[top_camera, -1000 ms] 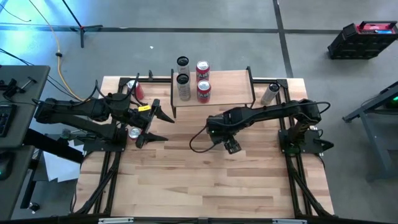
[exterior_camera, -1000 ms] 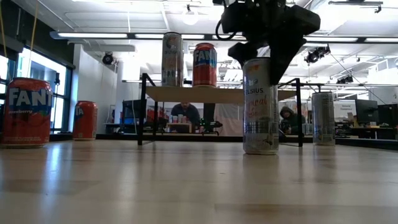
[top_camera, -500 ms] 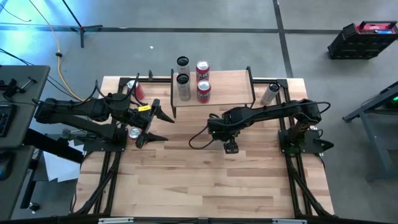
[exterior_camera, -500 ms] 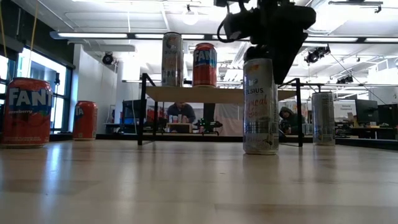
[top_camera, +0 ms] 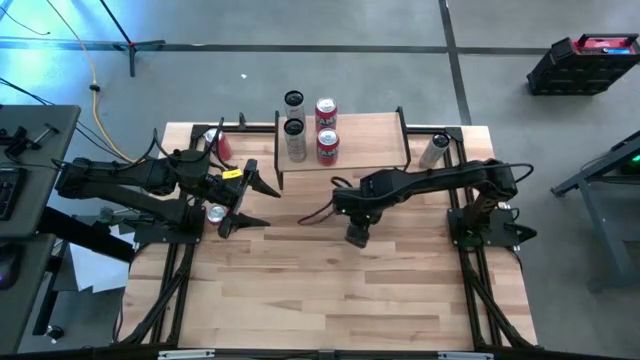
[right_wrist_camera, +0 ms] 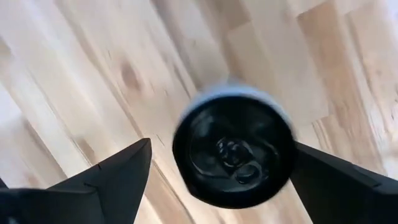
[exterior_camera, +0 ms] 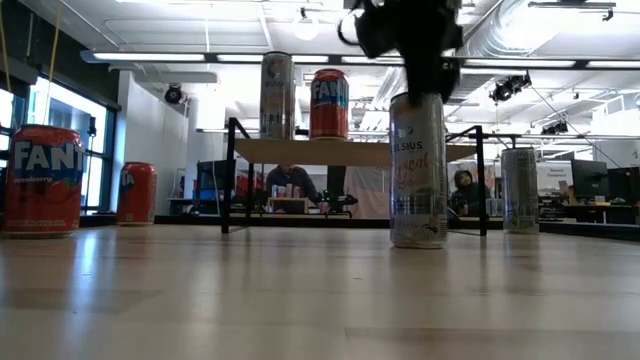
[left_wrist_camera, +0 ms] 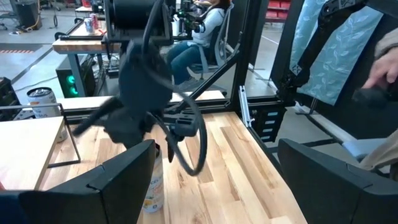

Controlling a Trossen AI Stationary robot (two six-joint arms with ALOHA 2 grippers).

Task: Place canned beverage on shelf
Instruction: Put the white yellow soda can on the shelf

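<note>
A tall silver canned beverage stands upright on its base in the middle of the table. My right gripper points straight down over it, open, with one finger on either side of the can's black top. No touch shows. In the high view the right hand hides the can. The shelf, a wooden plank on black legs, stands at the table's far edge and carries two silver cans and two red cans. My left gripper waits open at the table's left.
A red can stands at the far left and another can stands under my left arm. A silver can stands at the far right beside the shelf. People sit in the room beyond the table.
My right gripper has rolled about its downward-pointing axis above the silver can, so its fingers now straddle the can top along a different line. The can has stayed upright in the same spot.
</note>
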